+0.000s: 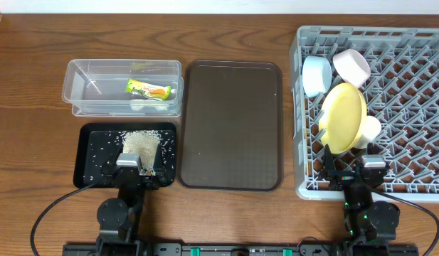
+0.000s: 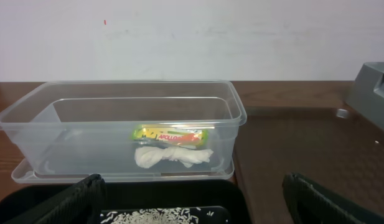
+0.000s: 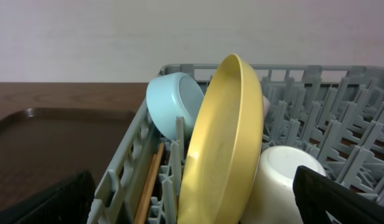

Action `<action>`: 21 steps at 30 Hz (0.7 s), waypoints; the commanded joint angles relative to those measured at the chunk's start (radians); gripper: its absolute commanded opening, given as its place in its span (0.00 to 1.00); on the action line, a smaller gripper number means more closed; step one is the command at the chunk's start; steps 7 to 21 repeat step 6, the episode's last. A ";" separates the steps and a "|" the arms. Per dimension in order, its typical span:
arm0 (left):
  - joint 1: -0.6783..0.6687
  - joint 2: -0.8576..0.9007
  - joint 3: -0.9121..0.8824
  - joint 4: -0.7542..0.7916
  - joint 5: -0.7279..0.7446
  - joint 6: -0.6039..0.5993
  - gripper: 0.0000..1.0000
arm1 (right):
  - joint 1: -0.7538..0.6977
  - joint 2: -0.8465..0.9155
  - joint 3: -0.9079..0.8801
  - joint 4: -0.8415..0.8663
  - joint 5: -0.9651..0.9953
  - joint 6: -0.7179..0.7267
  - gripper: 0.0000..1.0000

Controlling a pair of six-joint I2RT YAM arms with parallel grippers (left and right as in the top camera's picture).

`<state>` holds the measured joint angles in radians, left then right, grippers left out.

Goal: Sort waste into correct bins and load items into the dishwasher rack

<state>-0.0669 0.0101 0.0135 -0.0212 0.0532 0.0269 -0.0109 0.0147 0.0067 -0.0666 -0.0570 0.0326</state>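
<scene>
Overhead, the wood-grain bench [image 1: 34, 43] carries a clear, round-cornered plastic tub [image 1: 82, 75] holding a glossy green-yellow-orange wrapper [image 1: 149, 89] and a crumpled white paper scrap [image 1: 144, 105]. Just below it, a shallow black tray [image 1: 90, 167] is strewn with white rice grains [image 1: 139, 144], heaped near its middle. A larger dark-brown serving tray [image 1: 231, 124] lies between these and the grey lattice rack [image 1: 418, 107]. In the rack stand a light-blue bowl [image 1: 316, 75], a white bowl [image 1: 351, 65], a round yellow plate [image 1: 343, 117] and a small pale cup [image 1: 369, 130].

In the left wrist view, the left pincer [image 2: 201, 208] is spread wide and empty over the grain-flecked tray. The scrap touches the wrapper inside the tub.

In the right wrist view, the right pincer [image 3: 198, 199] also gapes wide, gripping nothing. The smooth plate stands on edge between pegs, with the blue bowl behind it, the cup beside it and wooden chopsticks [image 3: 149, 186] slotted at its left.
</scene>
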 commanded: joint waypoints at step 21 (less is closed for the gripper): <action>0.005 -0.006 -0.010 -0.045 0.007 0.002 0.93 | -0.003 -0.004 -0.001 -0.003 -0.011 -0.011 0.99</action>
